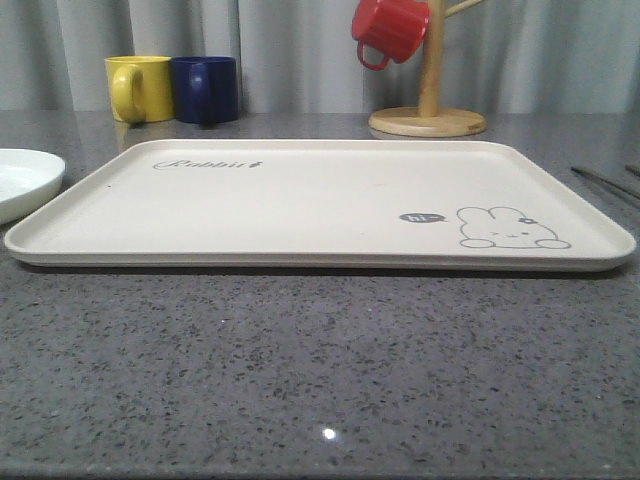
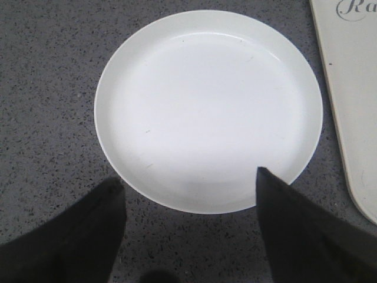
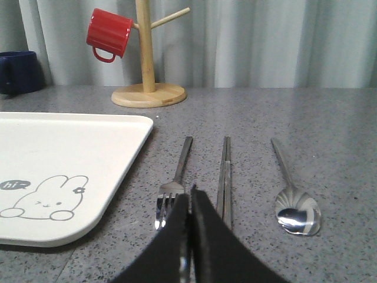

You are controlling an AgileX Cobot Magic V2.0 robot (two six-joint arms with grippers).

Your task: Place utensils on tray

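Note:
The cream tray (image 1: 300, 200) with its rabbit drawing lies in the middle of the table, bare. To its right lie a fork (image 3: 174, 180), a pair of chopsticks (image 3: 224, 171) and a spoon (image 3: 294, 206), side by side on the grey stone. My right gripper (image 3: 189, 192) is shut and hovers just in front of the fork's tines and the near ends of the chopsticks, holding nothing that I can see. A round white plate (image 2: 206, 106) sits left of the tray. Over its near rim my left gripper (image 2: 187, 177) stands open and empty.
A yellow mug (image 1: 140, 88) and a navy mug (image 1: 205, 88) stand behind the tray's far left corner. A red mug (image 1: 390, 30) hangs on a wooden mug tree (image 1: 428, 120) at the back right. The tray's corner (image 2: 353, 88) lies close beside the plate.

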